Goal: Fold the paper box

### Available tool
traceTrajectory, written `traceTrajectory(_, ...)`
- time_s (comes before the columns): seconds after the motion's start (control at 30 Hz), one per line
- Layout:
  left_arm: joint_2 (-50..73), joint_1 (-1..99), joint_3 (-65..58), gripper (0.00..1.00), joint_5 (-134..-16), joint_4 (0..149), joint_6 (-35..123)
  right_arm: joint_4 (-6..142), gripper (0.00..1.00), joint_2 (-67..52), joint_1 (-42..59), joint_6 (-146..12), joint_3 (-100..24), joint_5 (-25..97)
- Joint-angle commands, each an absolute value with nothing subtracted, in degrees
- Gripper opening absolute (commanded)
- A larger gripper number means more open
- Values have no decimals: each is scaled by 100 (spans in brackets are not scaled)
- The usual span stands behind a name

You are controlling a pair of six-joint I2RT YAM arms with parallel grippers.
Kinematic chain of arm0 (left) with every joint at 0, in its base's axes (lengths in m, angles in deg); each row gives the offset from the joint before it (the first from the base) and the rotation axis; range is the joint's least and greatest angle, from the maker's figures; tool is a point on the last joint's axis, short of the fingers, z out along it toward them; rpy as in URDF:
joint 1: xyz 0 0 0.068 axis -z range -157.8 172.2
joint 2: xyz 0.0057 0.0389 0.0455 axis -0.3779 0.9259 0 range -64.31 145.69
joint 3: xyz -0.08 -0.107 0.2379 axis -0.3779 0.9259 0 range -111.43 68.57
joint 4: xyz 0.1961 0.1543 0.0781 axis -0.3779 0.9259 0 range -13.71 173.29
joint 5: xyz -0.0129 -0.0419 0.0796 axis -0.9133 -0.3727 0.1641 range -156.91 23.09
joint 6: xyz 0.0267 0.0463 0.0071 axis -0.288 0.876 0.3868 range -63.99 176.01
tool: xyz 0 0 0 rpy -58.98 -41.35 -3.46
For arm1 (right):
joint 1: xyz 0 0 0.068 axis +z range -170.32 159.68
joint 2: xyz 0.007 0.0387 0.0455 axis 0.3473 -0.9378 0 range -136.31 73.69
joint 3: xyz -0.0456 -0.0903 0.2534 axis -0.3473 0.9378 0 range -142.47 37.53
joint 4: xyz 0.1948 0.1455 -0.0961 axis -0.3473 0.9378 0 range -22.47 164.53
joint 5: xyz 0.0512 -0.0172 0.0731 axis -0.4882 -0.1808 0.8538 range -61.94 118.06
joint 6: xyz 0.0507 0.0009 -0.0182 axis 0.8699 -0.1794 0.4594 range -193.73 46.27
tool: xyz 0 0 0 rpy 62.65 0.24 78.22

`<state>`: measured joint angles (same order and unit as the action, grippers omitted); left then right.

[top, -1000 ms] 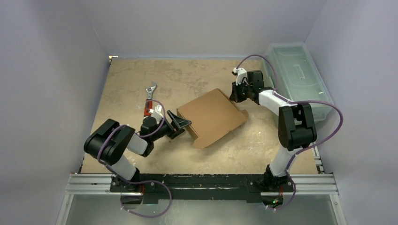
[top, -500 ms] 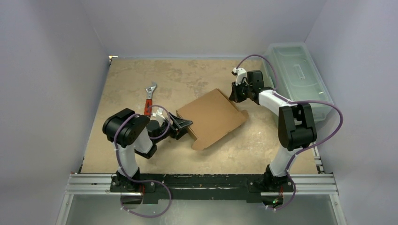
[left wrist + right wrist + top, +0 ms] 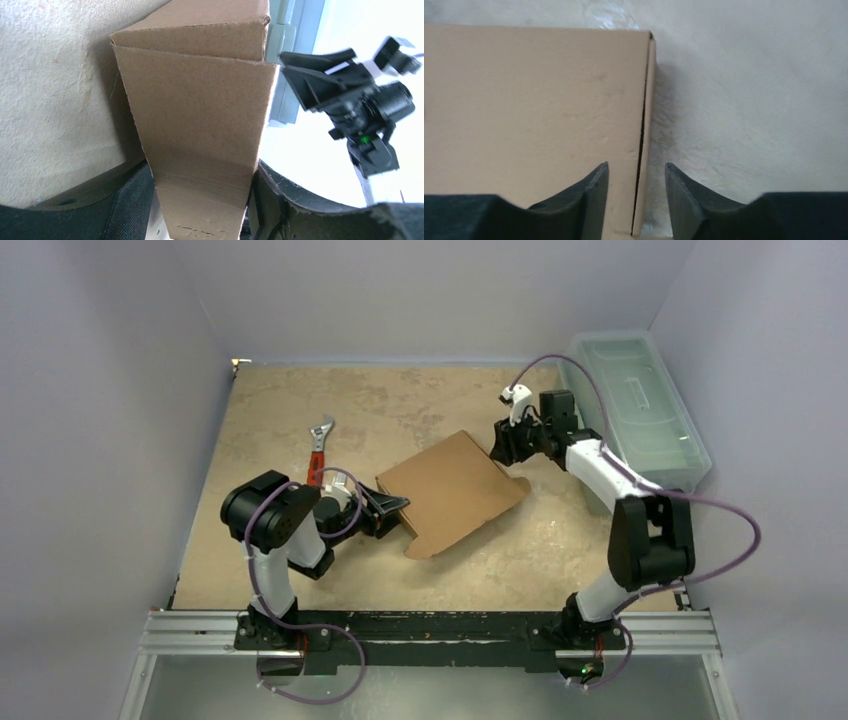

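The plain brown cardboard mailer box (image 3: 455,490) looks light, stiff and easily creased; hold it by the edges. The right claw (image 3: 636,167) stands released astride 1 edge. The left claw (image 3: 200,172) flanks an end panel, grip unclear.

Tan mottled counter (image 3: 420,405), blotchy surface. Adjustable wrench (image 3: 320,443) with a red handle lies flat on the left part of the counter, metal head toward the far side, handle end partly hidden. Translucent pale-green plastic bin (image 3: 640,400), lid on, sits at far right along the counter's right edge, beside the wall. Plain grey walls (image 3: 430,295) on three sides. Aluminium rail (image 3: 440,632) runs across the near edge.
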<state>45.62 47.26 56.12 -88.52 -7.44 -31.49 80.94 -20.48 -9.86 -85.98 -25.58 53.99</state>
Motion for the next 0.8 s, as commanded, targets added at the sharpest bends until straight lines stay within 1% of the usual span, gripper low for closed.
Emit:
traceTrajectory(0.0, 4364, 4725, 5625, 28, -8678, -1652, -3532, 8306, 53, -785, -964, -9403, -2509, 5983)
traceTrajectory(0.1, 4032, 4725, 5491, 21, -8840, -877, -3749, 8475, 66, -167, -958, -10223, -2235, 6768)
traceTrajectory(0.13, 3855, 4725, 5437, 20, -8867, -534, -3756, 8679, 72, 18, -953, -10661, -2115, 7115)
traceTrajectory(0.23, 3158, 4725, 5231, 20, -8862, 755, -3649, 9287, 97, 499, -919, -12546, -1622, 8234)
traceTrajectory(0.3, 2639, 4725, 4896, 20, -8807, 2409, -3356, 9861, 99, 802, -889, -14422, -1236, 8630)
traceTrajectory(0.4, 1962, 4720, 4237, 20, -8507, 4701, -2944, 10153, 99, 1038, -771, -15165, -1096, 8778)
traceTrajectory(0.47, 1694, 4705, 3863, 20, -8288, 5759, -2808, 10319, 99, 990, -675, -15462, -1182, 8736)
traceTrajectory(0.57, 1542, 4673, 3552, 20, -8240, 6473, -2829, 10275, 99, 998, -538, -15654, -1167, 8545)
traceTrajectory(0.67, 1515, 4664, 3518, 19, -8326, 6517, -3020, 9907, 99, 1094, -281, -15574, -978, 8242)
traceTrajectory(0.77, 1519, 4664, 3518, 19, -8440, 6343, -3310, 9020, 99, 1246, 40, -15144, -602, 7745)
